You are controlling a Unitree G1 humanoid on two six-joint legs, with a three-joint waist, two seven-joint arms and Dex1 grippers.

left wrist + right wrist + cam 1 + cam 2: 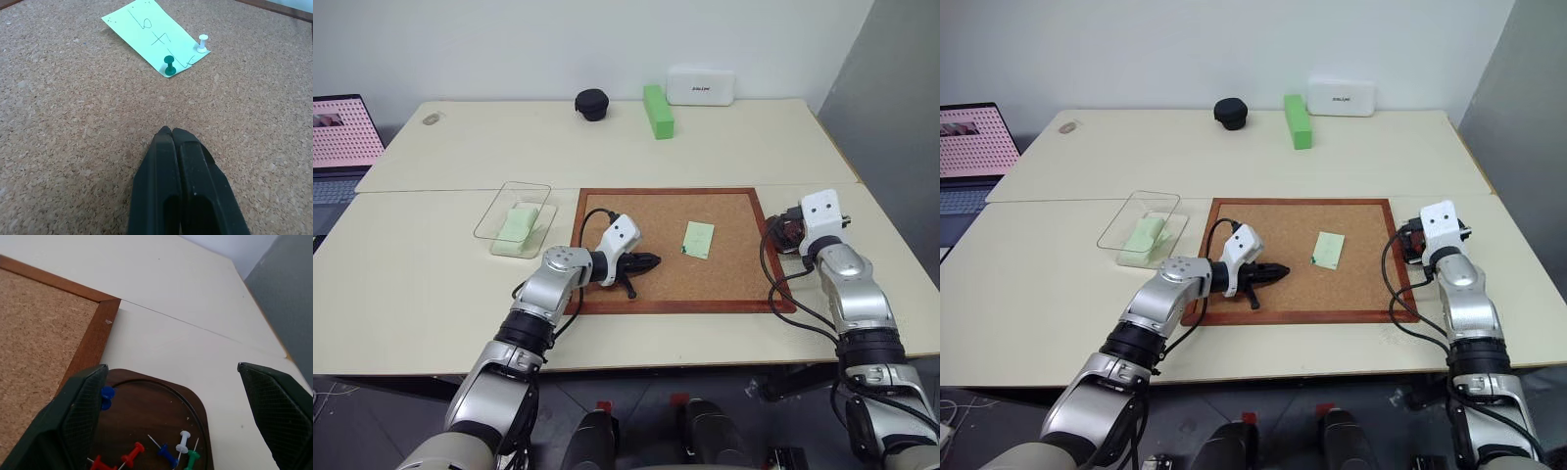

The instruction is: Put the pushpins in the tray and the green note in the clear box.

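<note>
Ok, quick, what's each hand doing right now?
Left hand: closed, empty, over the cork board.
Right hand: open, empty, above the tray.

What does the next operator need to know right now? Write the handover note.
Left gripper: fingers shut, empty, over the cork board.
Right gripper: fingers open, above the tray.
Done: several pushpins lie in the tray; one green note lies in the clear box.
Left: another green note on the board, pinned by a green pin and a white pin.
</note>
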